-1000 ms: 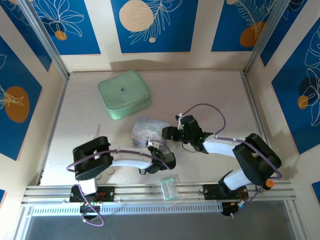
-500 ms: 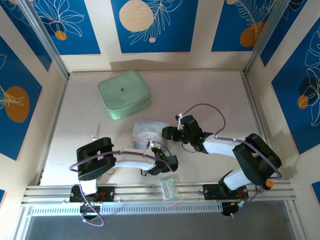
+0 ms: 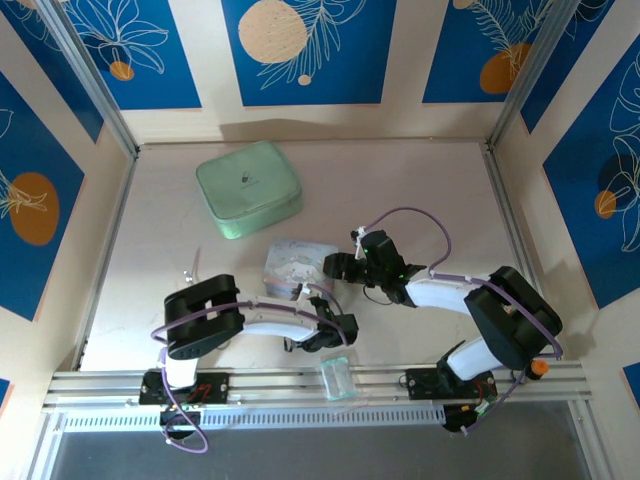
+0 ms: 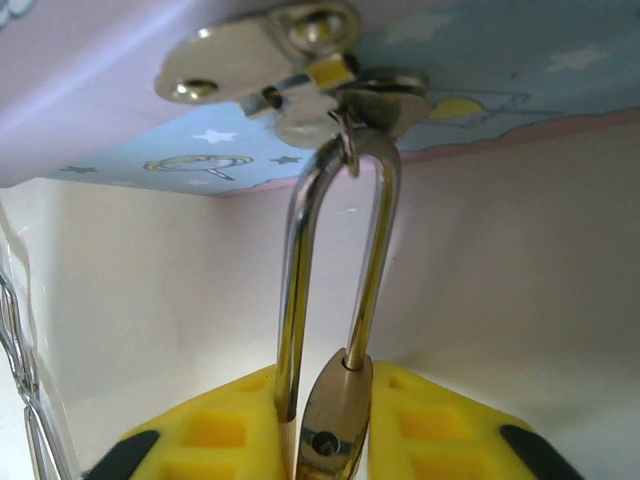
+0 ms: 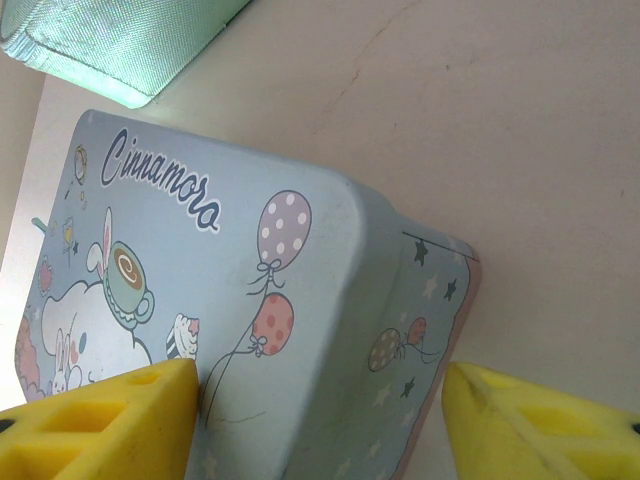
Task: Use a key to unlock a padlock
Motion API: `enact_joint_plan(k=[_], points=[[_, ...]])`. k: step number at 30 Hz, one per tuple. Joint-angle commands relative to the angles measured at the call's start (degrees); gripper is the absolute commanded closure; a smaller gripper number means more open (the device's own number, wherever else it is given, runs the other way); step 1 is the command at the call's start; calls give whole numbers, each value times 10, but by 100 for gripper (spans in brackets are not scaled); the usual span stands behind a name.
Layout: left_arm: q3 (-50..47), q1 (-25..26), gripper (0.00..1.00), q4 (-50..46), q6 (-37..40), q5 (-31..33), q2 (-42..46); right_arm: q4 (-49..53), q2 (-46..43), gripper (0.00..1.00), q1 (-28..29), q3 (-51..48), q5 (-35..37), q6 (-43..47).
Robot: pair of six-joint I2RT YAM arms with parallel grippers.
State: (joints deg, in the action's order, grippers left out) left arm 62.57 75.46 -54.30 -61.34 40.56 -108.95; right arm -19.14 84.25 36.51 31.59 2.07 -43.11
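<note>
"What's sitting where on that pale tabletop point(image 3: 440, 190)?"

"The mint-green fabric zip case point(image 3: 248, 188) lies far and to the left. Nearer, about mid-table, lies the light blue cartoon-printed box point(image 3: 292, 260)."

"And the arms?"

"The right gripper point(image 3: 332, 267) is at the box's right end, one finger over its lid, the other clear of it beside its edge. The left gripper point(image 4: 335, 450) is just near of the box. The small padlock point(image 4: 338, 410) sits between its pads, hanging from the box's metal hasp point(image 4: 260, 45)."

"Anything nearer?"

"A clear plastic bag point(image 3: 338, 378), lying on the aluminium rail point(image 3: 270, 382) at the near edge, between the two arms' bases."
</note>
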Motion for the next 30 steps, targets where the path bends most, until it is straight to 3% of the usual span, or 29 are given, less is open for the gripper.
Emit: enact_joint_plan(k=[1, 5, 12, 16, 23, 30], points=[[-10, 2, 76, -51, -26, 11, -3, 74, 23, 36, 3, -22, 14, 2], [-4, 7, 72, -57, -25, 11, 6, 71, 25, 36, 3, -21, 14, 0], [14, 19, 75, -70, -32, 3, 10, 68, 31, 36, 4, -20, 14, -1], [17, 21, 87, -83, -44, -2, 0, 67, 32, 36, 5, -21, 14, -3], [14, 14, 89, -87, -39, 15, -18, 64, 35, 36, 5, -22, 12, -5], [15, 26, 69, -84, -42, 26, 6, 62, 35, 36, 5, -22, 12, -7]])
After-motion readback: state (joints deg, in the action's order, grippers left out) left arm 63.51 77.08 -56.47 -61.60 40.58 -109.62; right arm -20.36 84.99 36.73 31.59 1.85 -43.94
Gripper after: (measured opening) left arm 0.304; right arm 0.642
